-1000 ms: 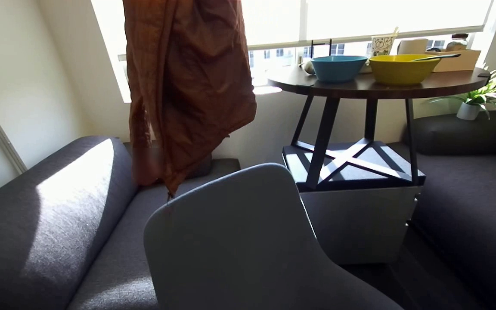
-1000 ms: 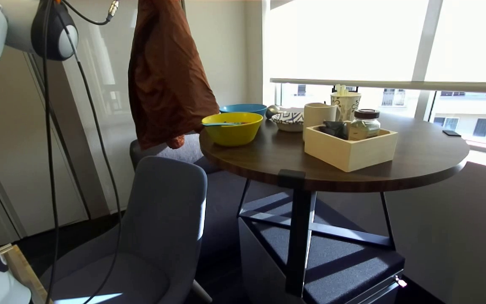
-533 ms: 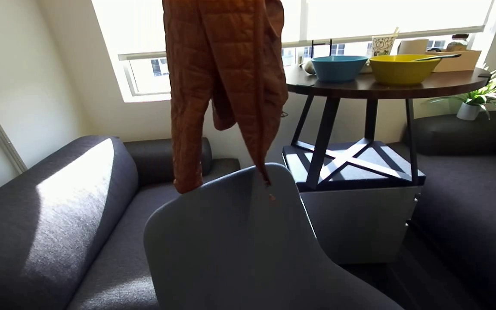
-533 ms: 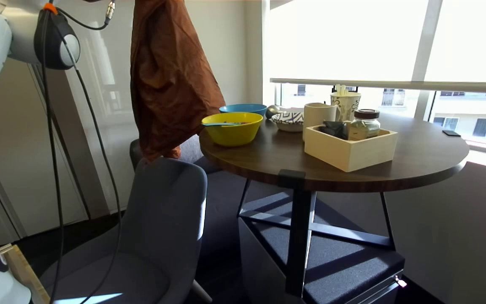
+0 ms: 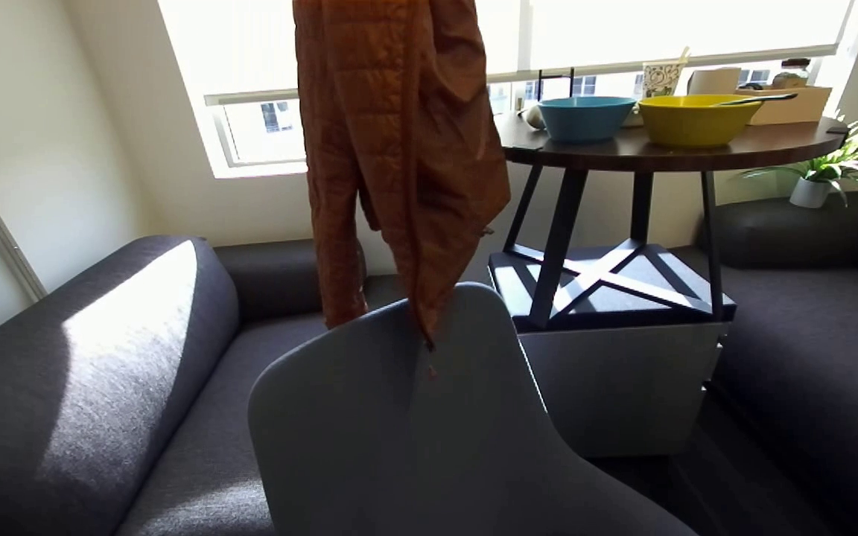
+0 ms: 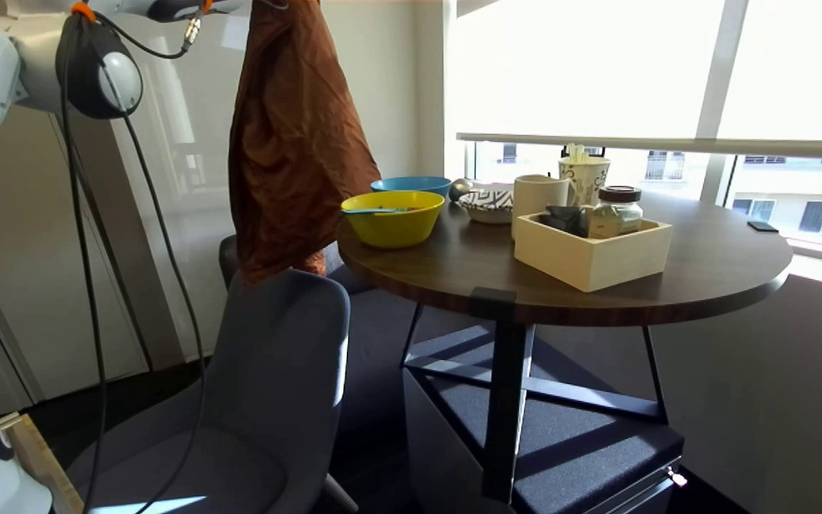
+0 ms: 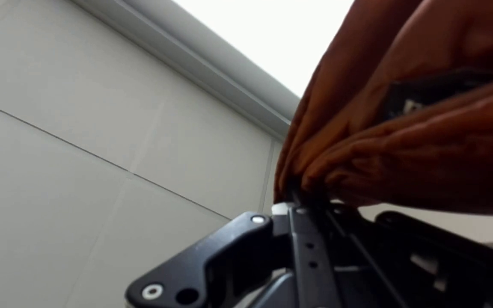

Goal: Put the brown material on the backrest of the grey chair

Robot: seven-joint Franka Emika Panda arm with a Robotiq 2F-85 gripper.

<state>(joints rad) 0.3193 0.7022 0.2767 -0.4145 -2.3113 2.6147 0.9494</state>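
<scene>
Sunlit couch [image 5: 131, 327], round table [image 6: 457, 268], brown material [image 5: 399, 141] (hand [image 7: 304, 203] clamped on it) hanging by grey chair [image 5: 392, 432]

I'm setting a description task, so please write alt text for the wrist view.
A gripper pinches what looks like a brown jacket, gathered there and spreading to the upper right, a dark patch in its folds. Behind are pale panels and a bright white area.

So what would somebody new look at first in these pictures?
Probably the big brown material, hanging from the robot's fingers with its bottom end down at the grey chair's backrest. Next, likely the bright yellow bowl and the blue bowl on the round table. Behind them glows the white window blind.
</scene>
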